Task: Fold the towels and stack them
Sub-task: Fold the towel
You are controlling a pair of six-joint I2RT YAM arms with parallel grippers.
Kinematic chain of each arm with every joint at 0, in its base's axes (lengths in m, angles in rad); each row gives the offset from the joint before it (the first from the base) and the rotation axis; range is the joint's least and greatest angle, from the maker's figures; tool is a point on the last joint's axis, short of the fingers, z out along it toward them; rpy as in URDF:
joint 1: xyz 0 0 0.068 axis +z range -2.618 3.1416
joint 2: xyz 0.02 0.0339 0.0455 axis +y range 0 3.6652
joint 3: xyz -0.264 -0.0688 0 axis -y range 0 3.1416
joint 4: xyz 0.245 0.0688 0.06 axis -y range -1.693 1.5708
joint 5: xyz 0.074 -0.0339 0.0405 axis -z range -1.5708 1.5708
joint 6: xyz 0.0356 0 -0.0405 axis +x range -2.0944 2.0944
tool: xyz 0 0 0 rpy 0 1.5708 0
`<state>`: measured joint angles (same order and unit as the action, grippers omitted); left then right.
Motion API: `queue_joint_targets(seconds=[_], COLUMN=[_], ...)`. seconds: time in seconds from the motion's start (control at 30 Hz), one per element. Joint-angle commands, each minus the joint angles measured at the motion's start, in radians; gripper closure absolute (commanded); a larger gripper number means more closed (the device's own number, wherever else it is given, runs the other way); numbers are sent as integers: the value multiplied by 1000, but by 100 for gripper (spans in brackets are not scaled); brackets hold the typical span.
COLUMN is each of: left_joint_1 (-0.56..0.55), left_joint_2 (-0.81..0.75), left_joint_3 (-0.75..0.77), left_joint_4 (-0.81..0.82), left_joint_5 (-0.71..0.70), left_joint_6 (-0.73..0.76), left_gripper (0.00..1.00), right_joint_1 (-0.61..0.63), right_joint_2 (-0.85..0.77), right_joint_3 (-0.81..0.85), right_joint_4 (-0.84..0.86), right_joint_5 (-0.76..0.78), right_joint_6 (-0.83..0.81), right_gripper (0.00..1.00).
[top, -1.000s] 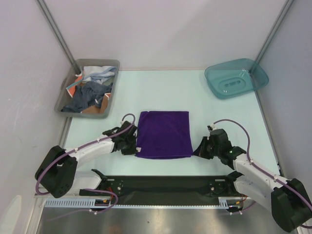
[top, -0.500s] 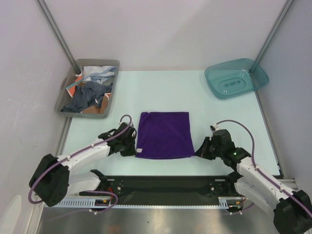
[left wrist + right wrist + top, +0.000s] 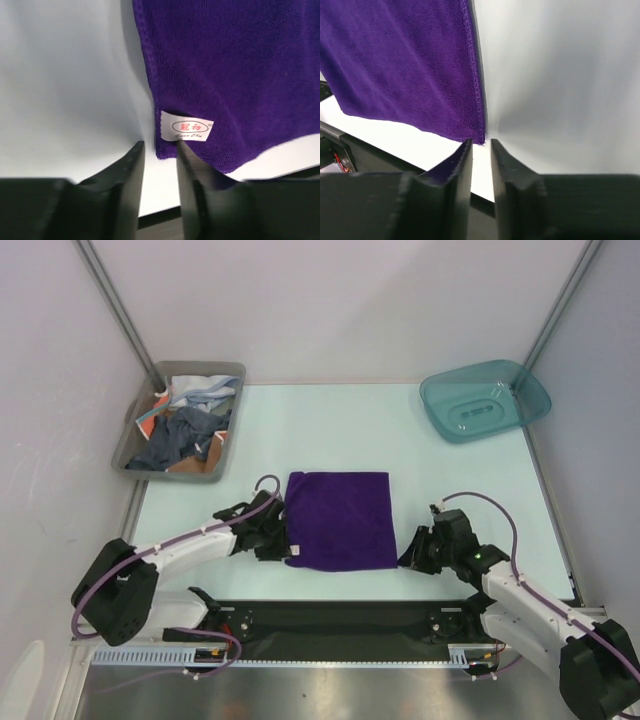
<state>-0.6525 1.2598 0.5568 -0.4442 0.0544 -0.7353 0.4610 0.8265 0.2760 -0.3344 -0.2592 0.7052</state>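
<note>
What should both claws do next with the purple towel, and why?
Probably lift both straight up and clear. The purple towel lies flat on the table, and the left claw and right claw each sit at a near corner with jaws parted, gripping nothing.

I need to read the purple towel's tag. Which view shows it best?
Left wrist view: the white tag sits close up at the purple towel's corner, red print visible. The top view shows only a pale speck; the right wrist view shows another corner, no tag.
</note>
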Motion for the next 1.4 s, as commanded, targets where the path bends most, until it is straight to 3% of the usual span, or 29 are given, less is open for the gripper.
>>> queue_joint_targets(seconds=[0.0,0.1,0.2,0.3,0.37,0.43,0.63,0.83,1.1,1.37], left_joint_1=[-7,-3,36,108,174,238,350,364,367,366], left_joint_2=[35,24,44,113,176,291,485,642,786,836], left_joint_3=[50,172,329,472,551,650,750,877,976,976], left_joint_4=[-115,-227,-272,-170,-67,-65,30,4,-59,-50], left_joint_5=[-117,-229,-254,-196,-108,-67,94,208,206,249], left_joint_6=[17,42,89,209,325,378,473,600,678,692], left_gripper=[59,48,43,39,39,42,44,45,46,52], right_joint_1=[1,-18,-80,-155,-179,-211,-329,-335,-335,-337], right_joint_2=[-1,29,114,297,399,544,842,1037,1269,1366], right_joint_3=[61,169,293,449,552,687,931,1104,1294,1338], right_joint_4=[-9,-57,3,87,83,63,18,-144,-299,-338], right_joint_5=[15,61,43,-44,-75,-115,-314,-443,-485,-545], right_joint_6=[-10,-47,-148,-318,-424,-548,-735,-921,-1073,-1127], right_gripper=[72,63,58,57,57,55,53,47,46,51])
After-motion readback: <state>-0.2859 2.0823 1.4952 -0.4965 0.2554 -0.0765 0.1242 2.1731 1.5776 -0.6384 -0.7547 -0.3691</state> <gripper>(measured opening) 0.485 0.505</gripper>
